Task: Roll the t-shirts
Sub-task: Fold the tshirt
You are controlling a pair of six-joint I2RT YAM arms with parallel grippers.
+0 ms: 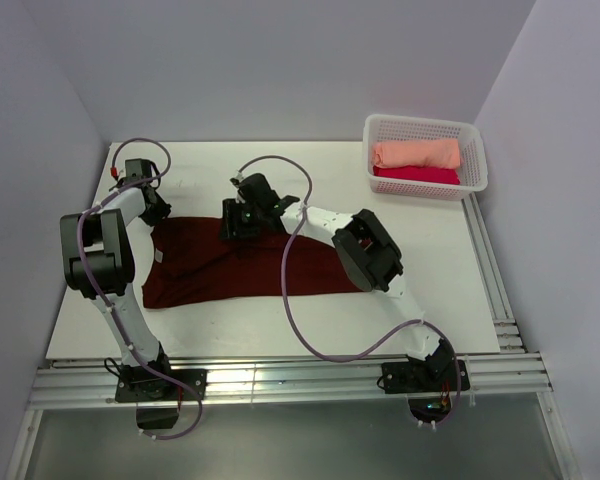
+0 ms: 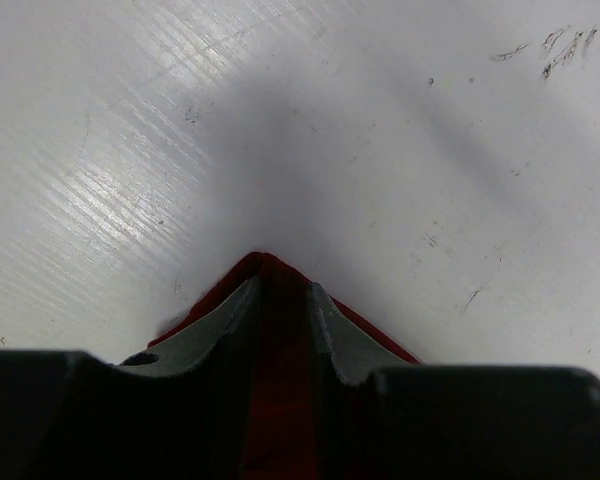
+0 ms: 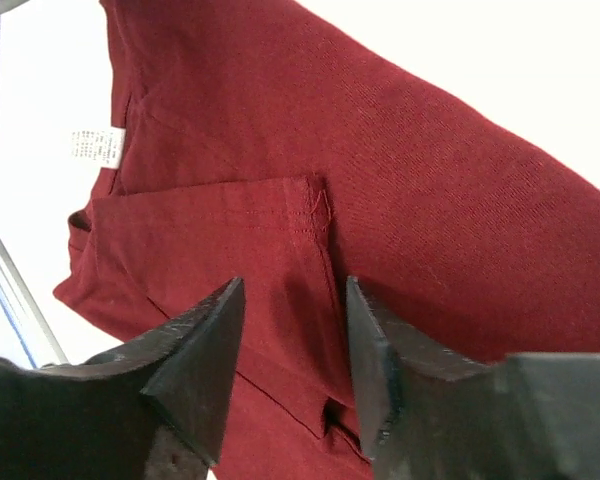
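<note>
The dark maroon t-shirt (image 1: 240,268) lies spread flat on the white table, its grey neck label (image 1: 159,257) toward the left. My left gripper (image 1: 158,211) is at the shirt's far left corner. In the left wrist view it (image 2: 282,290) is partly open over a peak of maroon cloth (image 2: 280,400). My right gripper (image 1: 242,222) is over the shirt's far edge. In the right wrist view it (image 3: 292,285) is open, jaws astride a folded sleeve hem (image 3: 280,215), with the label (image 3: 97,145) beyond. Peach (image 1: 416,153) and crimson (image 1: 417,175) rolled shirts lie in a basket.
A white mesh basket (image 1: 472,150) stands at the table's far right corner. Metal rails (image 1: 280,382) run along the near edge and right side (image 1: 492,260). Purple cables loop over both arms. Bare white table (image 2: 380,130) lies beyond the left gripper.
</note>
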